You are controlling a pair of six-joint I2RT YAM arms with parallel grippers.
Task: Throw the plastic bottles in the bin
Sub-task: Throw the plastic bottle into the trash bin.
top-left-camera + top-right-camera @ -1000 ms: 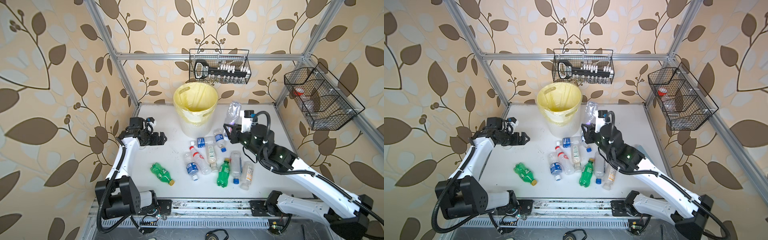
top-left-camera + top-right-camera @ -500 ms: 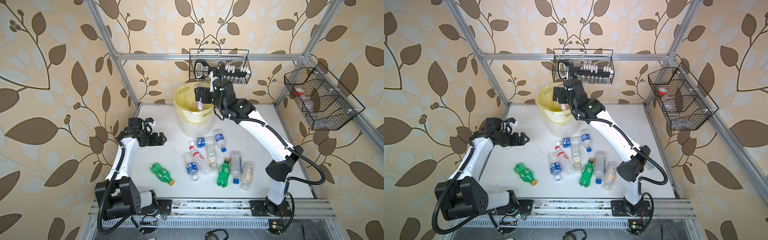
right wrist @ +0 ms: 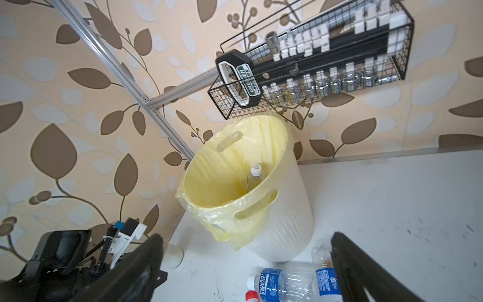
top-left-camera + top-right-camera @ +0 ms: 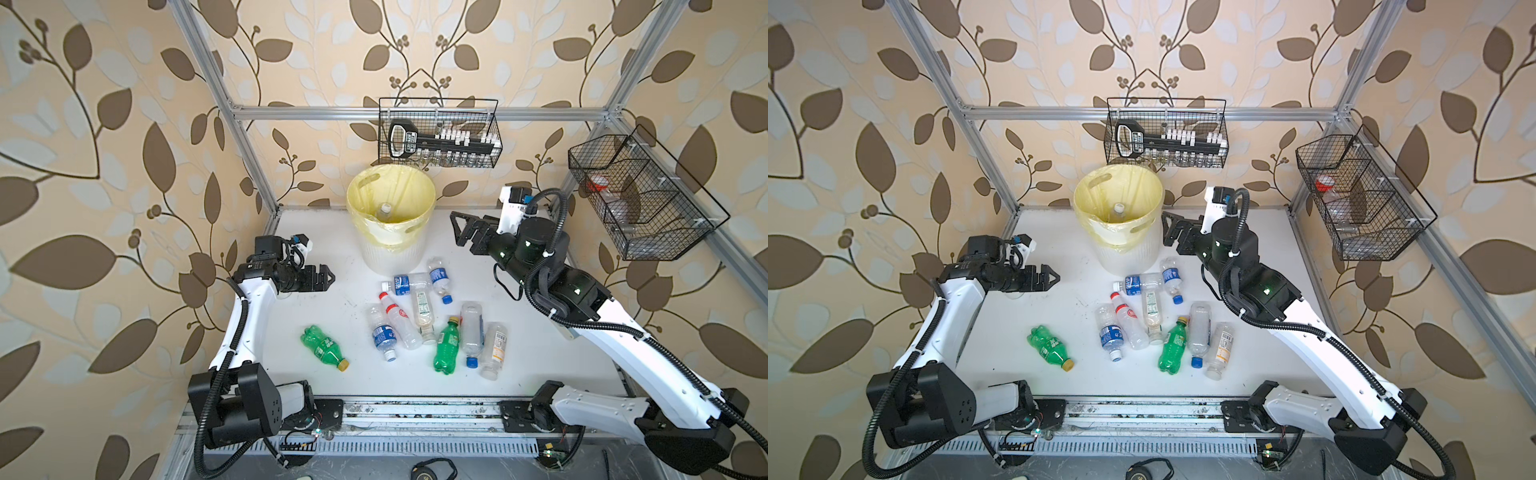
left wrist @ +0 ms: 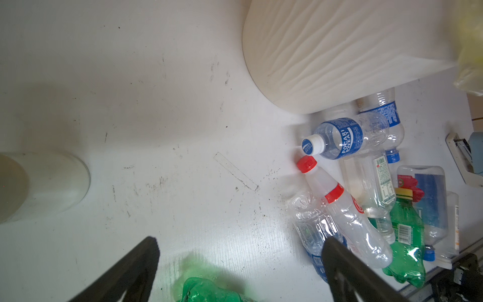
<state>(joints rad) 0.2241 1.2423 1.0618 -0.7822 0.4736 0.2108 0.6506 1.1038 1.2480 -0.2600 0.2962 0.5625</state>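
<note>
One clear bottle with a white cap (image 4: 384,210) stands inside the bin (image 4: 390,257), a white ribbed pail lined with a pale yellow bag at the back of the white table (image 4: 324,232). The rest of the plastic bottles (image 4: 422,307) lie on their sides in a loose heap in front of the bin, several crossing or touching one another. Just at the bin's foot lies a blue-labelled one reading "POCARI SWEAT" (image 5: 339,138), against a second blue-labelled bottle (image 4: 439,279). Nearer the front are a red-capped bottle (image 4: 397,318) and a green bottle with a yellow cap (image 4: 446,347). Another green bottle (image 4: 324,347) lies apart, on the left arm's side. The right gripper (image 4: 456,228) hangs beside the bin, about level with its rim, claw spread wide and empty. The left gripper (image 4: 330,277) hovers over bare table on the other side of the bin, its claw also wide and holding nothing. On the back wall above the bin hangs a black wire basket (image 4: 440,133) with a row of small white-capped vials and a black-handled rack; its green label is too small to read. A second wire basket (image 4: 640,199) hangs on the side wall.
</note>
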